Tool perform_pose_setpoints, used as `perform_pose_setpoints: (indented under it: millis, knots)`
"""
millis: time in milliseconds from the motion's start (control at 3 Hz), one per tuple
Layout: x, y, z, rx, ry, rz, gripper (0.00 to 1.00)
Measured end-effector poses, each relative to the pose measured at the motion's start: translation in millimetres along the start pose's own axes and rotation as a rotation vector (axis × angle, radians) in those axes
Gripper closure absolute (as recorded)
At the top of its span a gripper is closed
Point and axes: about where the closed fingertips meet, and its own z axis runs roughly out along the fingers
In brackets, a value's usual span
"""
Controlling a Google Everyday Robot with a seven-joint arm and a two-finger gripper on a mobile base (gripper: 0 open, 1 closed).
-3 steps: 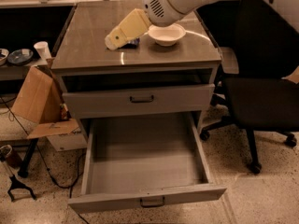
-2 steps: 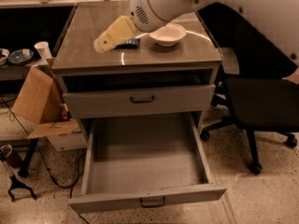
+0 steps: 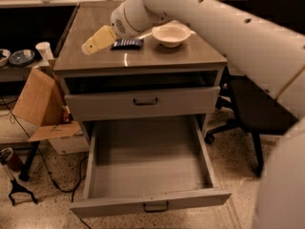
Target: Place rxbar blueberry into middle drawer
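**Bar flat on the tabletop, hand beside it**

The rxbar blueberry (image 3: 127, 43) is seen lying flat on the tabletop (image 3: 157, 58), its long axis set left to right, just left of the white bowl (image 3: 170, 34). The hand (image 3: 96, 41) is held just left of the bar, angled down and leftward. Whether it is open or closed cannot be told. The middle drawer (image 3: 147, 175) stands pulled out below.

We see a white bowl (image 3: 170, 34) on top of the cabinet (image 3: 157, 57), a cardboard box (image 3: 38, 99) left of the cabinet and a black chair (image 3: 257, 112) right of it
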Motion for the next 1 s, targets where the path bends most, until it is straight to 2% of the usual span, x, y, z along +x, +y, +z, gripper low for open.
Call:
perform_pose_setpoints:
  millis: [333, 1000]
  knots:
    - [1.5, -32.1, 37.6, 0.036, -0.022, 0.035, 0.00]
    - [21.6, -91.4, 84.2, 0.127, 0.000, 0.088, 0.00]
